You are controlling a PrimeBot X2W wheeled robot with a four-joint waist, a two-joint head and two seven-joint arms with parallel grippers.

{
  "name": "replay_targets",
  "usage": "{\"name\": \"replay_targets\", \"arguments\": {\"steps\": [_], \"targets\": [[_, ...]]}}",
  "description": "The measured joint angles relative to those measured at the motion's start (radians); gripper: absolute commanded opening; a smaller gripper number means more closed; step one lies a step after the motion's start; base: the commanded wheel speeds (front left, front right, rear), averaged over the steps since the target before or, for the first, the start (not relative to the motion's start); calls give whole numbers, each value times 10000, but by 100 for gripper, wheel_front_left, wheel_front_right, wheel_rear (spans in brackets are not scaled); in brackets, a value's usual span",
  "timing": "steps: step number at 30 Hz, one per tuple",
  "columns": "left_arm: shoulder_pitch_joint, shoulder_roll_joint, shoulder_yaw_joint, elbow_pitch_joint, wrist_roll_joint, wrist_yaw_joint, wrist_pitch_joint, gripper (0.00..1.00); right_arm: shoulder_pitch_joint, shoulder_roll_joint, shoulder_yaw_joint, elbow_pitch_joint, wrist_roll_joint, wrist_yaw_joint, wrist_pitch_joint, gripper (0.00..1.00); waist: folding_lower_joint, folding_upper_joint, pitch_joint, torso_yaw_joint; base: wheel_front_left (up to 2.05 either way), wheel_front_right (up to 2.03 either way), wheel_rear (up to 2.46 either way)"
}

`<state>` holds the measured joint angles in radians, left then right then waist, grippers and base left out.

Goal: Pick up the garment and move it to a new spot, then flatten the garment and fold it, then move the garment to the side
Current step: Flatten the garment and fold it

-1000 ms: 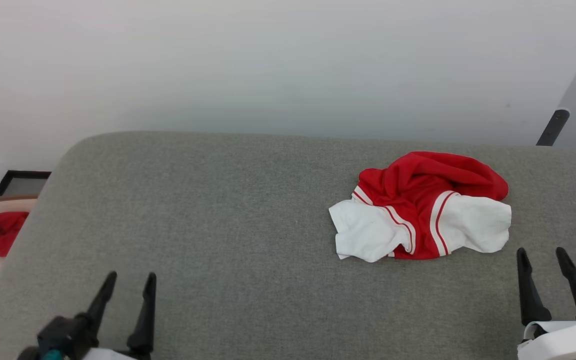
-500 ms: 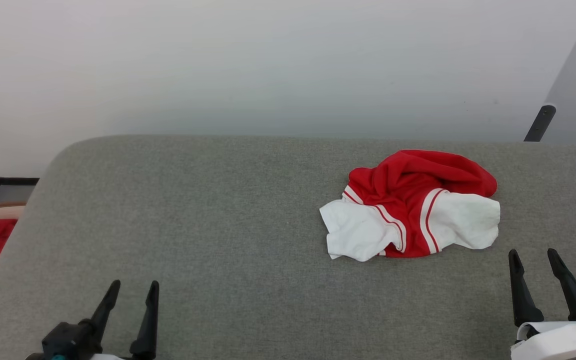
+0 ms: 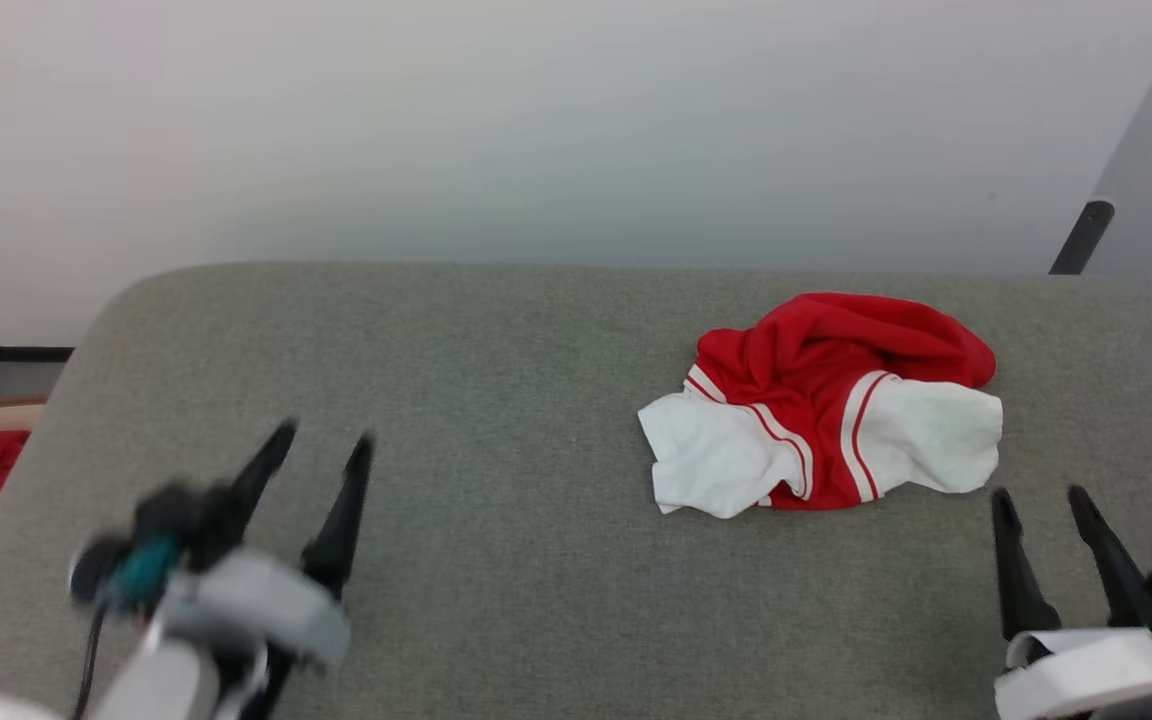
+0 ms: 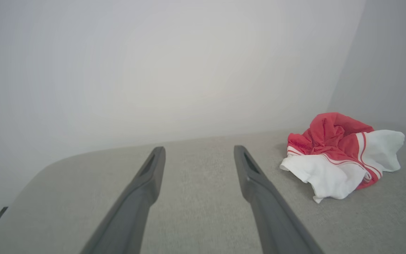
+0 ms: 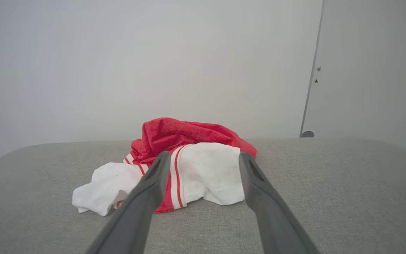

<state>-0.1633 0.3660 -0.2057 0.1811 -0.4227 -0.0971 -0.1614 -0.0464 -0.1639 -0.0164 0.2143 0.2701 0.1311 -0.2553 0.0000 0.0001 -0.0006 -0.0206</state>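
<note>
Your garment [image 3: 821, 405] lies on the grey upholstered surface [image 3: 496, 360], toward its far right side (a loose, rumpled heap). The red is bunched at the back, and the white panels with striped trim spill toward the front edge. Your right claw [image 3: 1038, 494] is near the front right, just beside the garment but not touching it, fingers spread and holding nothing. Your left claw [image 3: 326, 434], blurred, is over the front left area, well apart from the garment, also spread and empty.
</note>
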Motion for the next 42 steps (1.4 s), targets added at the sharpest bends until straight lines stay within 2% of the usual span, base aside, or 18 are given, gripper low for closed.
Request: {"name": "replay_targets", "arguments": {"steps": [6,9,12,16,19,22,27,34,35,36,37,38,39,40,42], "targets": [[-2948,393,-1262,846,-196,-276,1952,100,-694,171,251,-71,36,0,-35,100,1,0,340,-246,0,0,0],[-4202,307,-2176,1503,-1177,-309,3388,100,-882,226,255,31,98,0,-48,100,0,0,662,-452,0,0,0],[-5216,230,-3062,2119,-2851,-318,4976,100,-1132,360,334,94,115,0,-58,100,0,0,1011,-728,0,0,0],[-6416,583,-3921,2794,-4372,-320,6642,100,-1635,541,458,-31,203,0,-59,100,0,0,1501,-1175,0,0,0],[-7065,635,-4464,3248,-5260,-322,7651,100,-1843,652,456,-88,253,0,-59,100,0,0,1881,-1555,0,0,0],[-7597,736,-4809,3647,-5850,-322,8255,100,-2050,773,479,-128,291,0,-59,100,0,0,2258,-1954,0,0,0],[-8064,803,-5308,4408,-6364,-320,8665,100,-2166,911,476,-134,370,0,-59,100,0,0,2848,-2612,0,0,0],[-8224,788,-5311,5047,-7697,-336,9185,100,-2201,1039,424,-132,393,0,-61,100,0,0,3499,-3279,0,0,0],[-8243,794,-5298,5043,-7841,-336,9194,97,-2203,1045,407,-128,393,0,-59,100,1,0,3571,-3332,0,0,0],[-8291,798,-5313,5012,-7912,-336,9208,83,-2220,1053,395,-125,393,0,-59,100,0,0,3636,-3376,0,0,0],[-8349,794,-5358,4989,-7958,-336,9210,54,-2267,1057,399,-125,391,0,-59,100,0,-1,3690,-3405,0,0,0],[-8375,788,-5409,4947,-8042,-336,9225,33,-2313,1058,407,-132,380,0,-61,100,0,0,3732,-3419,0,0,0],[-8383,786,-5476,4899,-8115,-336,9221,4,-2326,1060,418,-134,376,0,-59,100,0,0,3760,-3417,0,0,0],[-8383,777,-5520,4870,-8169,-336,9170,0,-2334,1066,441,-132,370,0,-59,100,0,0,3772,-3398,0,0,0],[-8363,727,-5618,4861,-8326,-336,9131,0,-2394,1076,464,-134,353,0,-59,100,0,0,3768,-3331,0,0,0]]}}
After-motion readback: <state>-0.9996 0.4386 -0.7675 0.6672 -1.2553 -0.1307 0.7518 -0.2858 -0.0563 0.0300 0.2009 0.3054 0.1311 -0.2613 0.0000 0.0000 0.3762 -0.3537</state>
